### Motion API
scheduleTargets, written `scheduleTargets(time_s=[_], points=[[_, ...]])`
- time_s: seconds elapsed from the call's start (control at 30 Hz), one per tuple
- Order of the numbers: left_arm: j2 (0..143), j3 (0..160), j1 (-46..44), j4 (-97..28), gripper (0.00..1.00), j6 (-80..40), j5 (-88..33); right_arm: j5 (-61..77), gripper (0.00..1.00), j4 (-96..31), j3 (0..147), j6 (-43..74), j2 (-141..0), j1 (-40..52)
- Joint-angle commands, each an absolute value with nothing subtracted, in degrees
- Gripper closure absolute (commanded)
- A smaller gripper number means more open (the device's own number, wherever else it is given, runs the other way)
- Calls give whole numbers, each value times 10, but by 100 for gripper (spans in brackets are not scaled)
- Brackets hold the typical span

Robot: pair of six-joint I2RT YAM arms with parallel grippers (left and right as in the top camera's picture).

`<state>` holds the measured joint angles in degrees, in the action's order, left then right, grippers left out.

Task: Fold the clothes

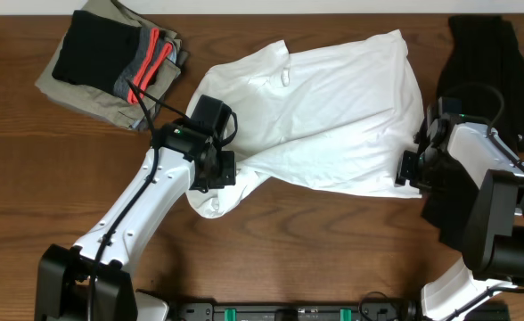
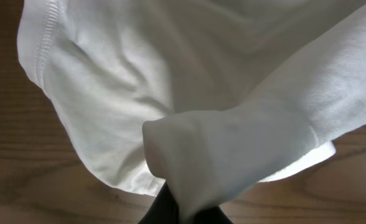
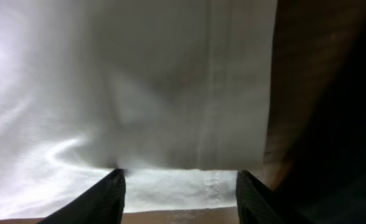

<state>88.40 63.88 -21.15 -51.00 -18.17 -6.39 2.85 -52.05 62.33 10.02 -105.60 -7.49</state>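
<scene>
A large white T-shirt (image 1: 324, 107) lies crumpled and partly spread on the wooden table; no print shows on it. My left gripper (image 1: 216, 175) sits at the shirt's lower left corner. In the left wrist view the gripper (image 2: 183, 210) is shut on a bunched fold of the white shirt (image 2: 220, 149). My right gripper (image 1: 410, 169) is at the shirt's lower right edge. In the right wrist view its fingers (image 3: 180, 190) are spread apart, with the hemmed edge of the shirt (image 3: 170, 93) lying between and just ahead of them.
A folded pile of olive, black and grey-red clothes (image 1: 110, 53) lies at the back left. A black garment (image 1: 498, 67) lies at the back right, and more black cloth (image 1: 445, 209) lies under my right arm. Bare wood (image 1: 315, 250) runs along the front.
</scene>
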Motion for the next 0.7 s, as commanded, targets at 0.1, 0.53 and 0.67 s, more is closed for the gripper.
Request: scheduleTargets(time_s=[0.1,0.53,0.67], points=[[880,639,-208,-511,94,-183,-53,-11,51,-521,606,119,-1061,-71],[880,639,-208,-511,94,-183,-53,-30,99,-513,584,133,-1061,-72],[879,641,-208,-520,94,-173,-52,-18,99,-511,595,143,-1057,-75]])
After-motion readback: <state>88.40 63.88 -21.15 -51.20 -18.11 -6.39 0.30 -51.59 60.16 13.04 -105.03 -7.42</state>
